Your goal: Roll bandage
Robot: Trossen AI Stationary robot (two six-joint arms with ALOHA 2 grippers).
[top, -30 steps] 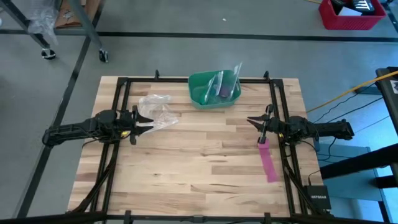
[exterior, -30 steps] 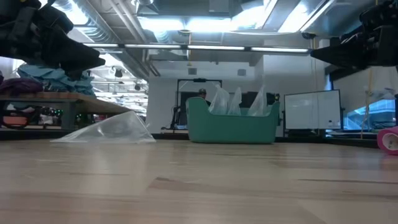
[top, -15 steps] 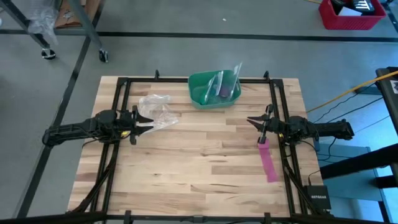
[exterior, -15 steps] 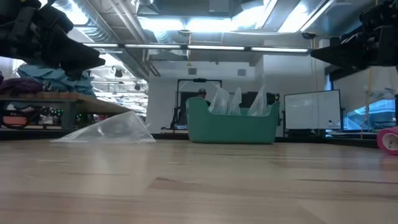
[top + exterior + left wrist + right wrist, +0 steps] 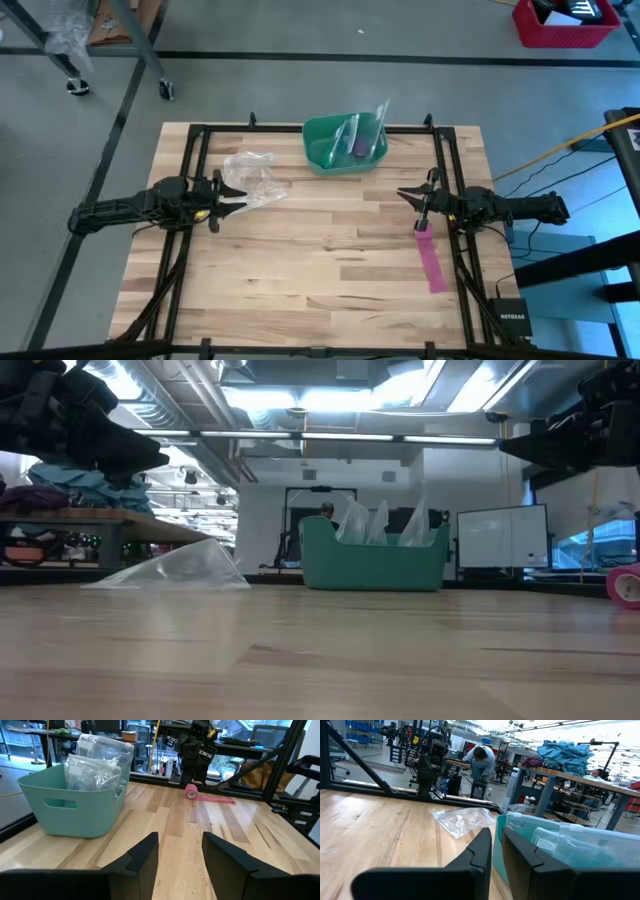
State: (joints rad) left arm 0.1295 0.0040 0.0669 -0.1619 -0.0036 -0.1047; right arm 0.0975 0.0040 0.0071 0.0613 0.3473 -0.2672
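Note:
The pink bandage lies on the table at the right. Its small roll (image 5: 423,229) stands at the far end of a flat strip (image 5: 432,264) that runs toward the near edge. It also shows in the left wrist view (image 5: 191,791) and the low view (image 5: 625,587). My right gripper (image 5: 406,194) hovers above the table just beyond the roll, its fingers almost together, holding nothing. My left gripper (image 5: 240,195) hovers open and empty at the table's left, its tips beside the clear plastic bag (image 5: 252,178).
A green bowl (image 5: 322,150) holding clear packets stands at the far middle edge and also shows in the left wrist view (image 5: 70,800). The crumpled clear bag (image 5: 462,820) lies flat at the far left. Bare wood lies between the arms and toward the near edge. A person stands in the room beyond.

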